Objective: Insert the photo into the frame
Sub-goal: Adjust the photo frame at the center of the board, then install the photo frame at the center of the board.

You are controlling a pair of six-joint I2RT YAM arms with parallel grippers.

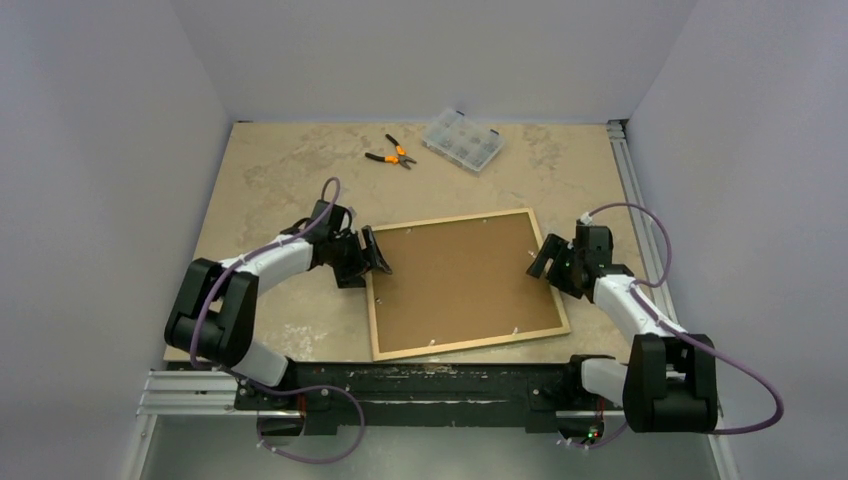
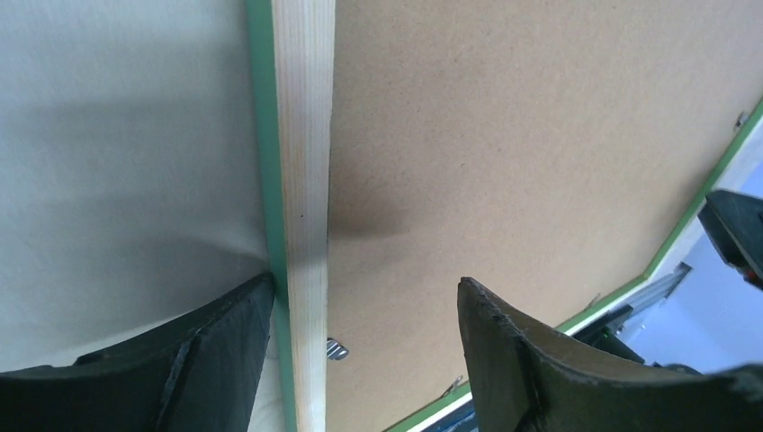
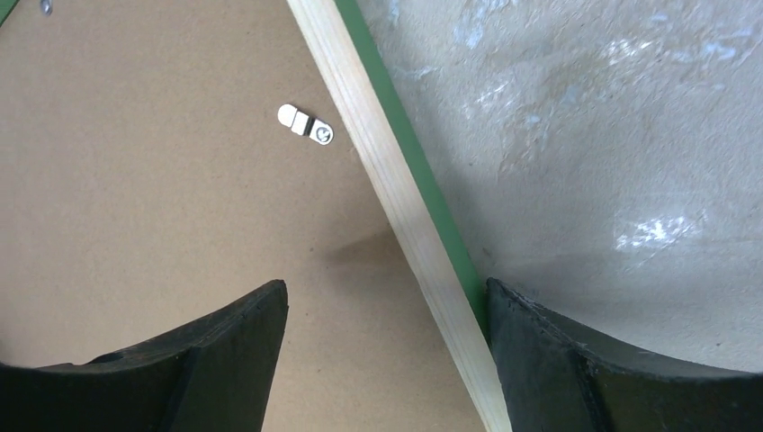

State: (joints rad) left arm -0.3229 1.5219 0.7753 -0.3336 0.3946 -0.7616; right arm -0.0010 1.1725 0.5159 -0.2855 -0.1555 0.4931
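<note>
Between the fingers of the left end effector (image 2: 364, 297) runs the left rail of the frame (image 2: 304, 180). The outer finger sits just at the rail's green edge. The inner finger hangs over the backing (image 2: 504, 144), well apart from the wood. State: released, grasping nothing.

Right end effector (image 3: 387, 292): same stance on the opposite rail, with the outer finger at the green edge and the inner finger over the backing. A clip (image 3: 304, 123) lies ahead of it. State: released.

Frame: back-up on the tabletop (image 1: 290, 170), between the two end effectors, backing fitted.

Photo: not in view. Whether it lies under the backing cannot be told.

Judgement: the step in hand is a two-sided grasp of the frame by its rails. To do it well:
- Close both sides together, so the frame does not skate sideways.
- Bring each inner finger to the wood, clear of any clip.
- Expect little purchase on the rail's inner face above the backing, so seat the fingers low.
- Raise both ends level, at one pace.
</note>
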